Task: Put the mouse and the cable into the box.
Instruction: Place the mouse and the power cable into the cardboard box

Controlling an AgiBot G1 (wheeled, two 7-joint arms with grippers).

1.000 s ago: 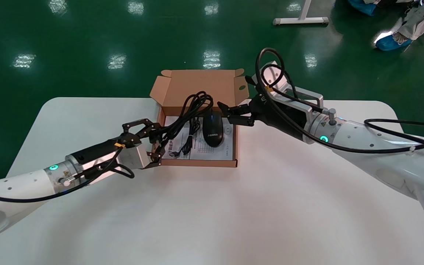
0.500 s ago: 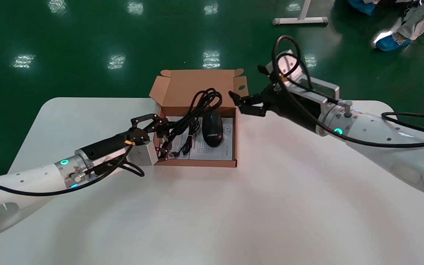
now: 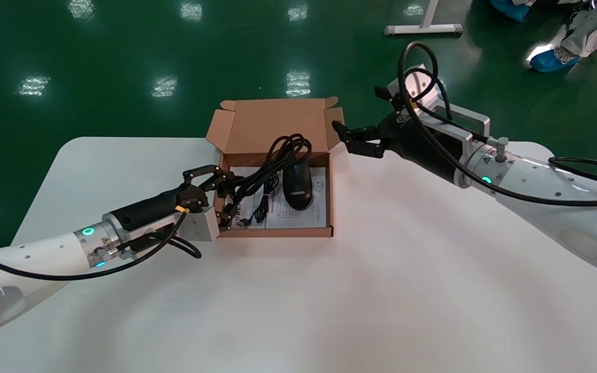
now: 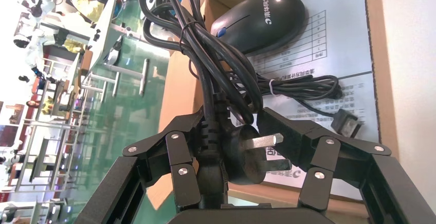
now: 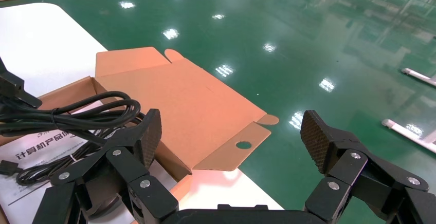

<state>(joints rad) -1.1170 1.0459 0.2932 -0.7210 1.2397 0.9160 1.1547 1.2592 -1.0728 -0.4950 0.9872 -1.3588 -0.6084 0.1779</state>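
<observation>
An open cardboard box stands at the table's far middle with its lid tipped back. Inside, a black mouse lies on a printed leaflet, its thin cord bundled beside it. My left gripper is at the box's left wall, shut on the plug of a coiled black cable; the coil arches over the box interior. My right gripper hangs open and empty just past the box's far right corner.
The white table stretches wide in front of the box. Green floor lies beyond its far edge, with a stand base and someone's blue shoe covers far back right.
My right gripper has drawn away from the mouse, up and to the right, out of the box. The left gripper carried the cable a little further over the box, nudging the box slightly.
</observation>
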